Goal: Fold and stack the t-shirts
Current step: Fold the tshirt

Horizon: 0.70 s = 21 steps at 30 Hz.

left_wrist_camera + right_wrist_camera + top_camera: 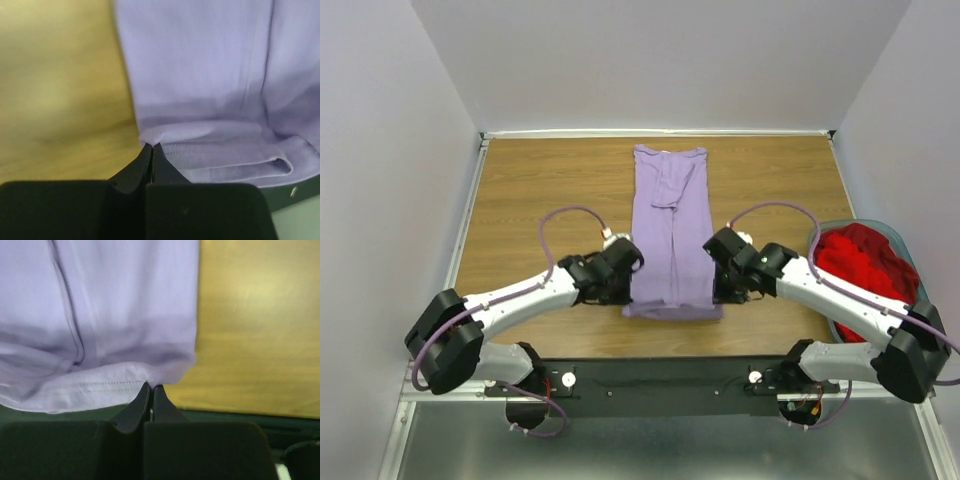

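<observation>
Noted: the light lavender cloth t-shirt [670,235], folded into a long strip, lies lengthwise at the centre of the wooden surface [540,190]. The left claw [151,150] is clamped on its near-left hem corner and the right claw [151,388] on the near-right (fingertips pressed together). The bright red cloth t-shirt [860,265] is heaped in the teal-grey plastic basket [880,222], far right.

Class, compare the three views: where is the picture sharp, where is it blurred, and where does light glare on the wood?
Top external: sharp and evenly lit, with only soft shadows on the table. Left wrist: the wood is blurred with a pale glare patch, and the hem of the lavender t-shirt is sharper. Right wrist: bright glare on the wood, the cloth slightly soft, the hem stitching legible.
</observation>
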{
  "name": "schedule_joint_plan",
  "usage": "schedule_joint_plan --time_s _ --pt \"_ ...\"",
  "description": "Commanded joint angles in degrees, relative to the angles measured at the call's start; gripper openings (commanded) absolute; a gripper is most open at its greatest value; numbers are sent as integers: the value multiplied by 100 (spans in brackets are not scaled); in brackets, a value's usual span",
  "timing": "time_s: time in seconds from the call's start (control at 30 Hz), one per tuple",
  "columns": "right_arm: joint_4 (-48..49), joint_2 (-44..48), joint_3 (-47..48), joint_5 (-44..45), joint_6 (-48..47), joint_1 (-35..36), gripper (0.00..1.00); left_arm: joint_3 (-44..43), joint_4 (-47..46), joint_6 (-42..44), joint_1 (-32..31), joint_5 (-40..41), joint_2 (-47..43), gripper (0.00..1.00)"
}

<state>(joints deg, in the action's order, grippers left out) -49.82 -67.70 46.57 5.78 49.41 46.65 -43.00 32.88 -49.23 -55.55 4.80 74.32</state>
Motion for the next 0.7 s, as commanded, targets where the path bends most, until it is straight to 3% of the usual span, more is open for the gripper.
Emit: schedule_joint_plan --time_s 0.0,0.1,0.2,0.33,0.67 --pt "33 -506 756 1240 -405 -367 0 -576 -457 879 1044 399 11 0" --pt "708 -901 1125 1102 -1088 -1129 0 -1182 -1009 1309 1676 224 545 0" --pt "1026 -1375 1616 1109 -1607 -1483 0 -1631 -1354 1626 1880 241 1038 0" --pt "1395 -1955 2075 1206 -2022 -1712 1 -2482 -1460 1917 2144 408 2004 0" --pt "2081 -2677 2480 986 -2524 -2204 0 -3355 -1627 2216 2663 549 3009 0"
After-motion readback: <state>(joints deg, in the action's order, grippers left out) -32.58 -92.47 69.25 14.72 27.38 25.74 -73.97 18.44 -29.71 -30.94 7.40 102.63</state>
